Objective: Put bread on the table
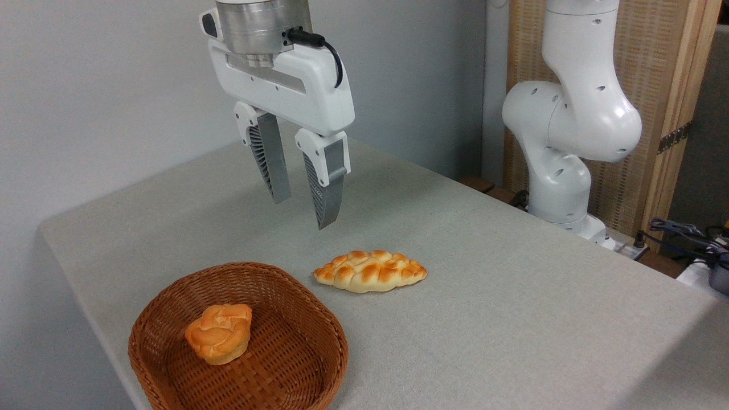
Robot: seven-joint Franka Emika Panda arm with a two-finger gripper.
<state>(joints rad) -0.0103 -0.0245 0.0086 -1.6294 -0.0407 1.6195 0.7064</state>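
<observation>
The bread [219, 332], a small golden-orange bun with a swirled top, lies tilted inside the brown wicker basket [307, 319] at the front left of the light grey table [484, 285]. My gripper [304, 212] hangs open in the air well above the table, behind the basket and up from the bread. Nothing sits between its ribbed grey fingers [324, 188].
A long flat braided loaf [370, 271] lies on the table just right of the basket, below the gripper. The arm's white base [564, 125] stands at the table's far right edge. Cables and a blue device [695, 239] sit at the right.
</observation>
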